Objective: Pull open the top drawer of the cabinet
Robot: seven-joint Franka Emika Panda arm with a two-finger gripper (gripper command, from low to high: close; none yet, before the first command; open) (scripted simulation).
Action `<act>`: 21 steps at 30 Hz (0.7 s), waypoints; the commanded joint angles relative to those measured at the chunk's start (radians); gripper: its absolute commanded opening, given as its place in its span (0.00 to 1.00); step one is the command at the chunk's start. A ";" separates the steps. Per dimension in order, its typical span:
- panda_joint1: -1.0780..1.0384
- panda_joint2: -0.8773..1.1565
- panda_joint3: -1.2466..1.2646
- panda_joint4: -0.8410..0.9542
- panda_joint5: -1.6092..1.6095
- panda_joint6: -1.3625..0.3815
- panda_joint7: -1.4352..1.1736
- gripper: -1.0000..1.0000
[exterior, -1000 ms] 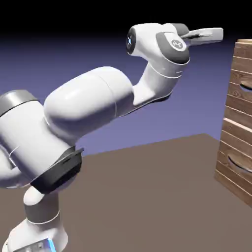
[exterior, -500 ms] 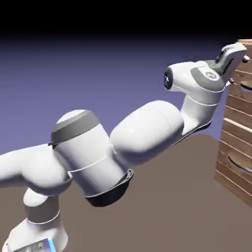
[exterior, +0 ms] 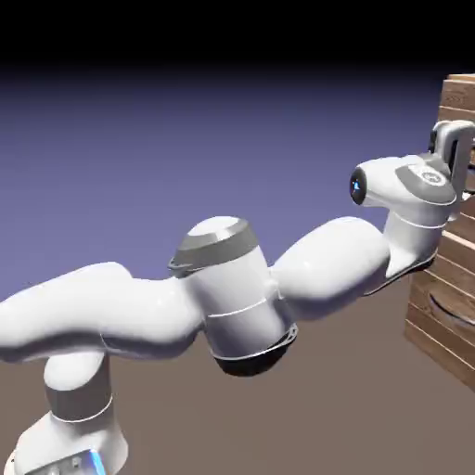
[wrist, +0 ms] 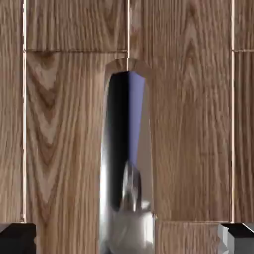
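The cabinet (exterior: pixel 434 327) of brown wood planks stands at the exterior view's right edge. My gripper (exterior: pixel 456 148) is pressed up to the top drawer (exterior: pixel 460 100), and its fingertips are hidden there. The hand view is filled by the drawer's wood (wrist: pixel 59 124), with a shiny metal handle (wrist: pixel 126 149) running down the middle. The handle lies between my gripper (wrist: pixel 127 239) fingers: the dark fingertips (wrist: pixel 17 238) sit in the bottom corners, well apart from the handle on both sides. The jaws are open and touch nothing.
The lower drawer front, with its dark curved recess (exterior: pixel 447 304), lies just under my wrist. My forearm and elbow (exterior: pixel 227 288) stretch low over the brown table (exterior: pixel 353 408) toward the cabinet.
The arm has stretched right and dropped lower. The hand, high and short of the cabinet a second ago, now sits against the top drawer front at its handle.
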 commanded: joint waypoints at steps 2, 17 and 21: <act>-0.051 0.005 0.017 -0.072 -0.013 -0.023 0.022 0.00; -0.331 0.248 0.027 -0.378 -0.092 -0.027 0.382 0.00; -0.467 0.250 0.106 -0.523 -0.093 -0.055 0.404 0.00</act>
